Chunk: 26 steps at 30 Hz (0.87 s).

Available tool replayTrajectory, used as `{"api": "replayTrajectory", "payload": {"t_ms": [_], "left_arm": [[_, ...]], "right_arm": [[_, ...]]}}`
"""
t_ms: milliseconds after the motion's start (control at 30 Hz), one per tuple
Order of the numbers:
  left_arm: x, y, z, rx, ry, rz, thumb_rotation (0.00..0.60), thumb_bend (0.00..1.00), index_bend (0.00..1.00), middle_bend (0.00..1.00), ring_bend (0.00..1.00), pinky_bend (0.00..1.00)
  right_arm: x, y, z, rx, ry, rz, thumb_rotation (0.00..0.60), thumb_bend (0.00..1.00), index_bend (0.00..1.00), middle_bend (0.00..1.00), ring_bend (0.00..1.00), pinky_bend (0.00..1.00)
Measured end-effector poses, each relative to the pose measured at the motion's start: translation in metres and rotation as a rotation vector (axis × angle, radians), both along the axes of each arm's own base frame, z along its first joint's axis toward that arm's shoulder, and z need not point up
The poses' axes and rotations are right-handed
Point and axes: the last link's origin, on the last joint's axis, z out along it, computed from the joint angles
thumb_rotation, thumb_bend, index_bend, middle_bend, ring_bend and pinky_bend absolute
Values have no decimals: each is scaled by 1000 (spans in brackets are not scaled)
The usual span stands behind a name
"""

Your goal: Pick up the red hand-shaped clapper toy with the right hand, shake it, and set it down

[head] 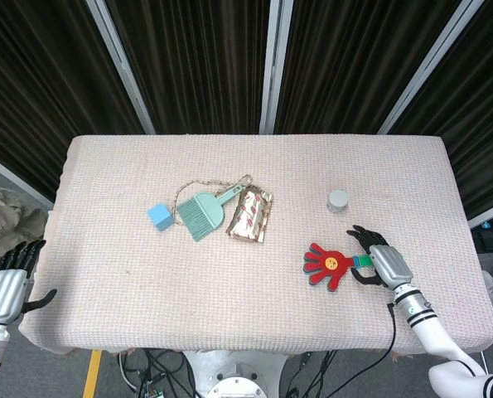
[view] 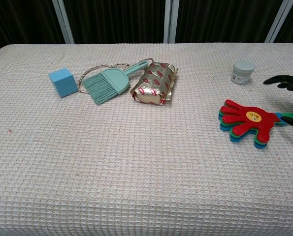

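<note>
Clapper [view: 247, 122]: flat on table [head: 130, 307], just left of my right robot hand [head: 384, 264].
Robot hand: fingers spread, holding nothing.
Release: I lift clear without nudging the handle.

A red clapper [head: 330, 265] with a yellow face and green handle, a light blue cube [head: 158, 216], a teal brush [head: 201, 212], a gold-and-red packet [head: 249, 215], a grey jar [head: 338, 200] and a beige waffle-weave tablecloth [head: 130, 282].
</note>
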Motion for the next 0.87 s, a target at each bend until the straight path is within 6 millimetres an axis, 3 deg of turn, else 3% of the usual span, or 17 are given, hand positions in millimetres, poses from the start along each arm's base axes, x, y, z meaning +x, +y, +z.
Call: {"api": "replayTrajectory", "payload": {"t_ms": [267,467,633,867], "left_arm": [[2,1,1,6,2,-7,600,199,59,77,47,128],[4,0,3,13,7,-11,600,198,59,77,47,126],[8,1,4,12,14,-19,600,198,59,77,47,124],[13,3,10,25,35,-37,600,199,59,77,47,123]], "right_arm": [[1,3,17,-40,9,-6,600,236,0,0,0,0],[3,11,41,-178,37,73,600,213,0,0,0,0],[-8,34,69,-367,186,135,600,213,0,0,0,0],[-40,91,87,-450,399,61,600,214,0,0,0,0]]}}
